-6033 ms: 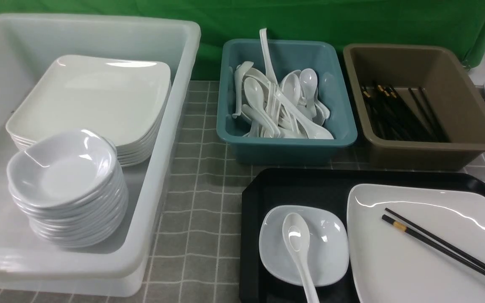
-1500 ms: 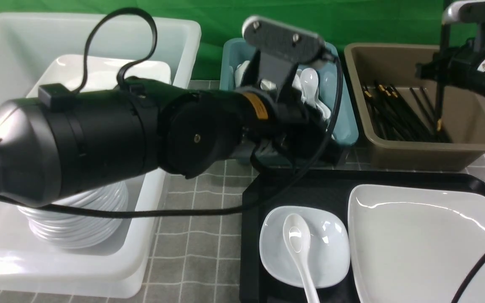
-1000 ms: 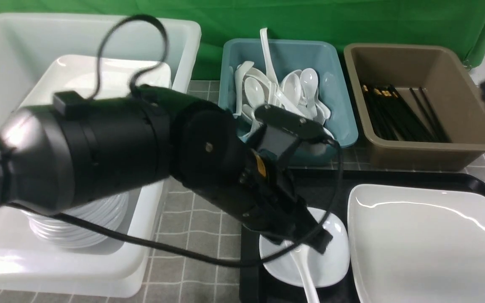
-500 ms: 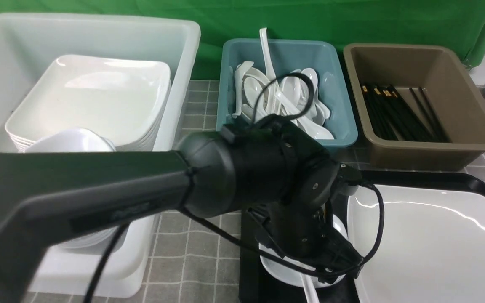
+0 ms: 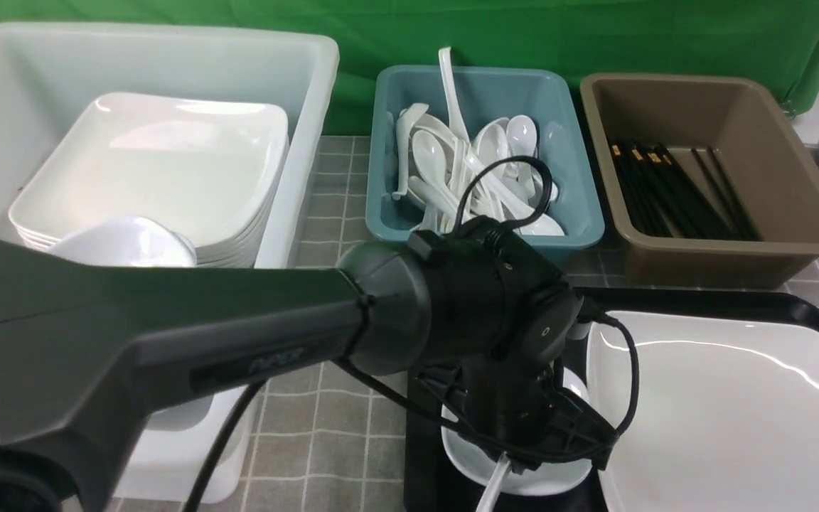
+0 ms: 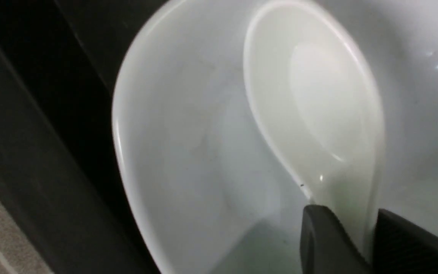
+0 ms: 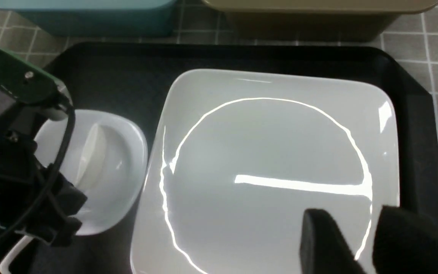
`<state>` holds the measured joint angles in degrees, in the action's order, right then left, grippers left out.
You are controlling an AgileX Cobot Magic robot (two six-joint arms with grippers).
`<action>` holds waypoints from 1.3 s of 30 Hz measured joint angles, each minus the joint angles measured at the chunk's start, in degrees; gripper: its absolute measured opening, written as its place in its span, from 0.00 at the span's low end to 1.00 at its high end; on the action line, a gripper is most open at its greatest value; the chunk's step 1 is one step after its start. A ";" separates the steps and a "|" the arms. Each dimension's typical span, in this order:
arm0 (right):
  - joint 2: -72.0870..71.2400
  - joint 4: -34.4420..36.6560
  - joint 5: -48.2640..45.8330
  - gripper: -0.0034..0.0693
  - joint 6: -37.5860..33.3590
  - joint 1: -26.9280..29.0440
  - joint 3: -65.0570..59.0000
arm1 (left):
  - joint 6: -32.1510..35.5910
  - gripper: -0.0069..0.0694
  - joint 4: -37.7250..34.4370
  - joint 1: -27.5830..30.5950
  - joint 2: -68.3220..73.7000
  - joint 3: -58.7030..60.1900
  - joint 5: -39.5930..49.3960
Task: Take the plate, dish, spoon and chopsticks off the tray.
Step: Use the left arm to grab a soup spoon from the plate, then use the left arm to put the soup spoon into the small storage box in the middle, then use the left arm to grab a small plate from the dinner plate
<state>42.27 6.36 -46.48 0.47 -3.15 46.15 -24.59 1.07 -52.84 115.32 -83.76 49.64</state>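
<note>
On the black tray (image 5: 736,300) the small white dish (image 5: 523,480) holds the white spoon (image 6: 318,106). My left gripper (image 6: 356,219) is down in the dish and shut on the spoon's handle, just behind its oval bowl. The handle's end (image 5: 489,492) pokes out under the gripper (image 5: 516,462). The large white plate (image 7: 272,152) fills the tray's right side with nothing on it. My right gripper (image 7: 359,228) hovers above the plate's near right corner, jaws slightly apart with nothing between them. Black chopsticks (image 5: 672,192) lie in the brown bin (image 5: 793,242).
A teal bin (image 5: 580,227) of white spoons stands behind the tray. The white tub (image 5: 303,142) on the left holds stacked plates and dishes. My left arm (image 5: 239,334) stretches across the grey tiled table in front of the tub.
My left arm has swung down to the dish and shut on the spoon, whose handle has turned leftward. The right arm has left the front view.
</note>
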 joint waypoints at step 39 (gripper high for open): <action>0.00 2.93 -3.23 0.38 0.00 0.00 -0.10 | 20.13 0.45 -3.14 18.37 0.29 -24.58 17.56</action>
<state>42.27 9.29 -49.71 0.47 -3.15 46.05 -4.46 -2.07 -34.48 115.61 -108.34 67.20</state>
